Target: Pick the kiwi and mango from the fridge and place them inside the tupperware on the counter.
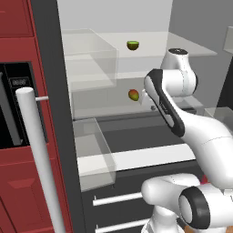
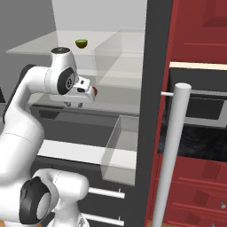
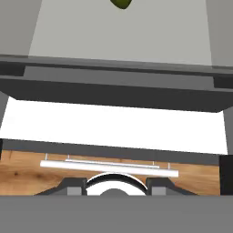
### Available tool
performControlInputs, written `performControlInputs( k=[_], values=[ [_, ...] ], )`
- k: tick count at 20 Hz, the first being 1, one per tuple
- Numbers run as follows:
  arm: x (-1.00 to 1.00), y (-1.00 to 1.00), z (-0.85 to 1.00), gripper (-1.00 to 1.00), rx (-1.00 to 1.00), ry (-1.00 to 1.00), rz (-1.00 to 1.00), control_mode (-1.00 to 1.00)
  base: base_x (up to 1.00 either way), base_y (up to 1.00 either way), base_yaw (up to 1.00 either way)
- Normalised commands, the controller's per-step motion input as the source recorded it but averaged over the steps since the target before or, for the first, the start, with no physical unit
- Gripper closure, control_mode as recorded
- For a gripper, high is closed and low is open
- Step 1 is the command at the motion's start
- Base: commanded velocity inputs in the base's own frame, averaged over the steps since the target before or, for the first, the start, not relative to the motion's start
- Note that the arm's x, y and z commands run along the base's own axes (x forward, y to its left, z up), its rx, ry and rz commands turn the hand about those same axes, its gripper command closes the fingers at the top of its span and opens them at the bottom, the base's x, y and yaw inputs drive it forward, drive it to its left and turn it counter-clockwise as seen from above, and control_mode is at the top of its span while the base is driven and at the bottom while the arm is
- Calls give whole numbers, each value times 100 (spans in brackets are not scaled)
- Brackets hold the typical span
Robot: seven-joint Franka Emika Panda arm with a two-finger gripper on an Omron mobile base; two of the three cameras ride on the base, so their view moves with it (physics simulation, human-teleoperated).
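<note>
The fridge (image 1: 113, 16) stands open in front of me. On its upper see-through shelf lies the kiwi (image 1: 133, 45) (image 2: 81, 43), brown with a green face. One shelf lower rests the mango (image 1: 134, 94) (image 2: 95, 91), and its yellow-green end shows at the top edge of the hand view (image 3: 122, 3). My gripper (image 1: 152, 108) (image 2: 73, 104) (image 3: 114, 184) hangs fingers-down just in front of the mango, on the near side, not touching it. It is open, with nothing between its fingers. The tupperware and the counter are out of view.
The fridge's long pale bar handle (image 1: 38, 154) (image 2: 173, 155) rises close to the cameras. Clear bins (image 1: 91, 59) (image 2: 119, 150) line one side of the shelves. Drawers with white bar handles (image 1: 118, 199) sit below. Dark red cabinets with a black oven (image 2: 199, 106) flank the fridge.
</note>
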Motion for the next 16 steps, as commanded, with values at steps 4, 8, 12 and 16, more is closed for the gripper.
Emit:
performControlInputs(
  k=[4,8,12,16],
  values=[
    [-23,0,0,-100,0,-3,0,-100,0,0,0],
    [-39,0,9,-100,0,-31,1,-100,0,0,0],
    [-22,2,33,-100,0,-46,0,-100,0,0,0],
    [-16,1,46,-100,0,-45,0,-100,0,0,0]
  ],
)
